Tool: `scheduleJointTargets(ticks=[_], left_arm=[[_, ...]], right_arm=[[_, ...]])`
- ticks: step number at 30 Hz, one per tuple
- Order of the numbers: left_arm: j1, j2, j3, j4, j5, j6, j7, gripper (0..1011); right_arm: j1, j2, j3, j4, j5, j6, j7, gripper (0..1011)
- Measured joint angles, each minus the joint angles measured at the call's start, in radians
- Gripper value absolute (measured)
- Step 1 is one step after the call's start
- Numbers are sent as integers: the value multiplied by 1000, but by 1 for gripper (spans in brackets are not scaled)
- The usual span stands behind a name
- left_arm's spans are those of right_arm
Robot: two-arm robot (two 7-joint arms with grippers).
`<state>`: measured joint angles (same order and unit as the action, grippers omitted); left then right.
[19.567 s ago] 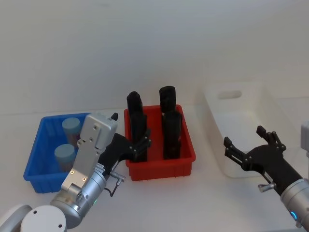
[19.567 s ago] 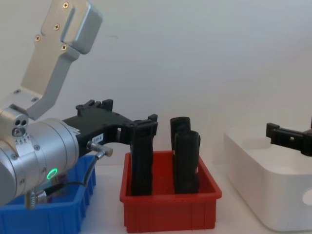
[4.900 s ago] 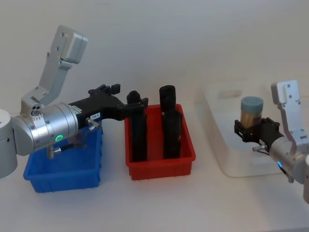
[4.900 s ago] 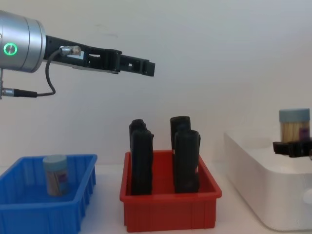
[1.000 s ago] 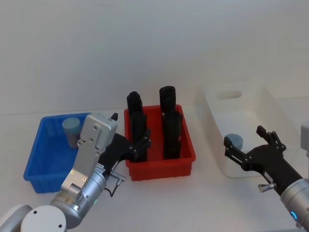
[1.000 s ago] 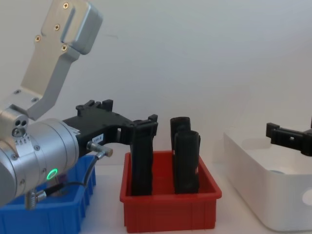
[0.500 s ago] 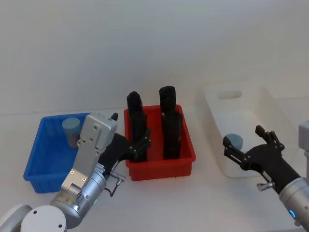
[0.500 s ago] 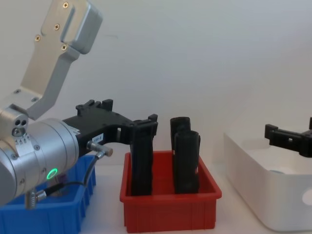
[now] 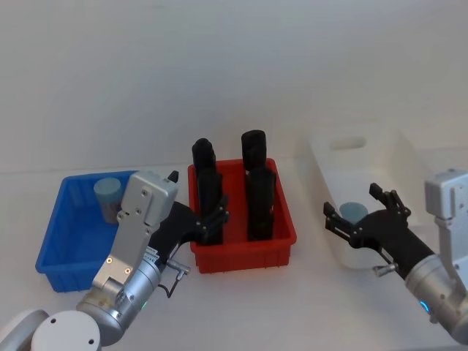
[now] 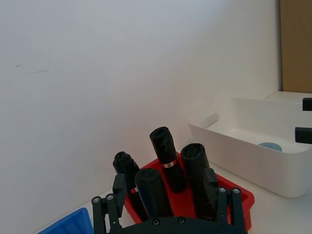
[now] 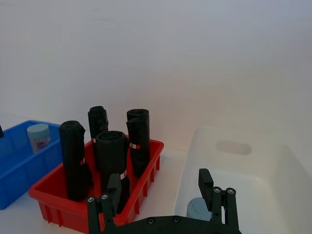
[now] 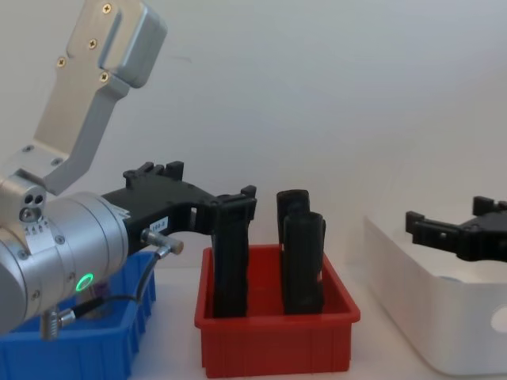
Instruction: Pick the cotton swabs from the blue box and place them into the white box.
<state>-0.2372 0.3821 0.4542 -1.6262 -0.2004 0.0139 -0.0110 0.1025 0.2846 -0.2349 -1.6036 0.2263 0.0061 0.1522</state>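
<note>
Last jar [image 9: 107, 191] is upright in the blue box's [image 9: 55, 248] back corner, closest to the left gripper [image 9: 197, 197]; right gripper's [image 9: 352, 202] at the white box [image 9: 319, 164], both wide open.

Robot lab bench, bare white wall [image 9: 219, 66], white tabletop [image 9: 285, 311], red bin [image 9: 241, 260]

Left to right in one row: left box [image 9: 75, 235] holding one swab jar [image 9: 107, 192] toward its rear; centre bin [image 9: 241, 257] close beside it with four upright rolls [image 9: 259, 199], two behind two; right box [image 9: 380, 179], set apart, second jar [image 9: 354, 211] apparently at its front-left.
</note>
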Motion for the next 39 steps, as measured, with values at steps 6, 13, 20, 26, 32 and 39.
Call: scheduleJointTargets(ticks=[6,13,20,26,32,39], left_arm=[[0,0,0,0,0,0,0,1004],[0,0,0,0,0,0,0,1004],[0,0,0,0,0,0,0,1004],[0,0,0,0,0,0,0,1004],[0,0,0,0,0,0,0,1004],[0,0,0,0,0,0,0,1004]], right_arm=[[69,-30,-7,87,-30,-18,48,1001],[165,-71,-19,209,-63,-47,121,1001],[248,-106,-32,316,-85,-72,188,1001],[301,-129,-40,389,-94,-86,236,1001],[350,-150,-48,467,-96,-97,282,1001],[414,-178,-57,588,-100,-121,324,1001]])
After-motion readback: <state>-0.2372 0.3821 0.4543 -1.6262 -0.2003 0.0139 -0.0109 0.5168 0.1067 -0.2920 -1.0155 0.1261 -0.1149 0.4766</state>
